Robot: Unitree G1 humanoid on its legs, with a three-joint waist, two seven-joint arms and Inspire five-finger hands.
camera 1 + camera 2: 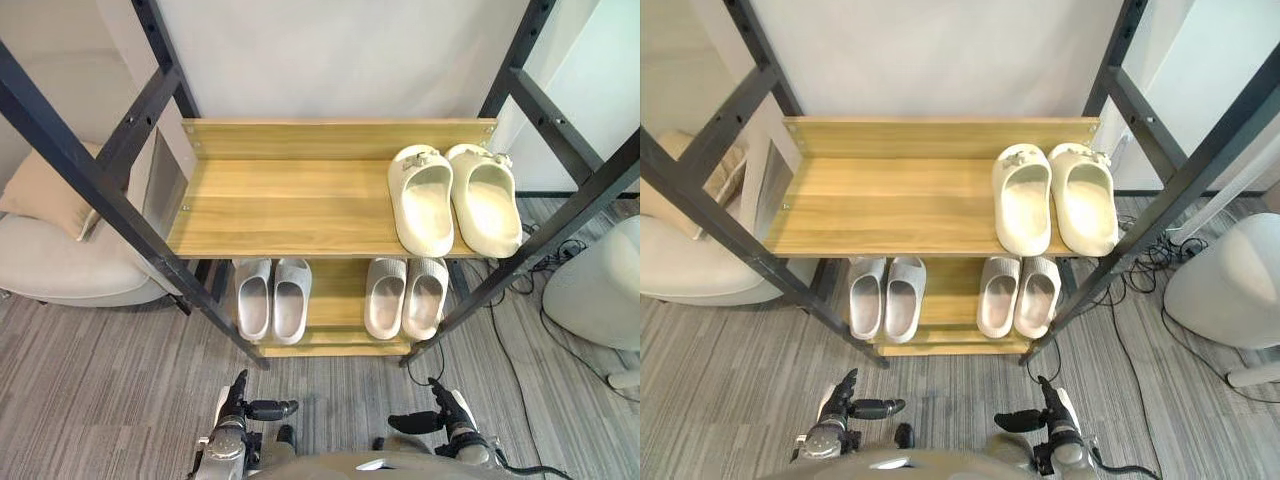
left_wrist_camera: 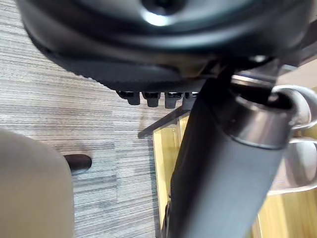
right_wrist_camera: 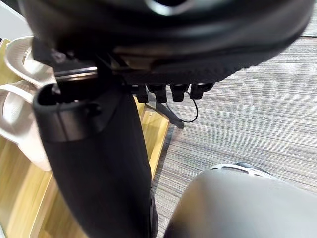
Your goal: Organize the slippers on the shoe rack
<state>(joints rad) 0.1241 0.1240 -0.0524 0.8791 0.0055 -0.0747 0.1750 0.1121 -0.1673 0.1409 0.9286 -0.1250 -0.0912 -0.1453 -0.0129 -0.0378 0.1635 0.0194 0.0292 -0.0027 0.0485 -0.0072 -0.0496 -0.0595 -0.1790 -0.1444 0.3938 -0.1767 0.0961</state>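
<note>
The shelves (image 1: 280, 200) are made of pale, smooth wood with visible grain, and the frame (image 1: 90, 170) of matt black metal. Cream slippers (image 1: 422, 205) and grey slippers (image 1: 254, 300) are moulded, matt and smooth. The carpet (image 1: 100, 380) is rough-woven.

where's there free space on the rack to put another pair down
The upper shelf is bare from its left edge to the cream slippers, which crowd its right end. On the lower shelf, a narrow strip lies open between the grey pair on the left and the beige-grey pair on the right; the rest is taken.
</note>
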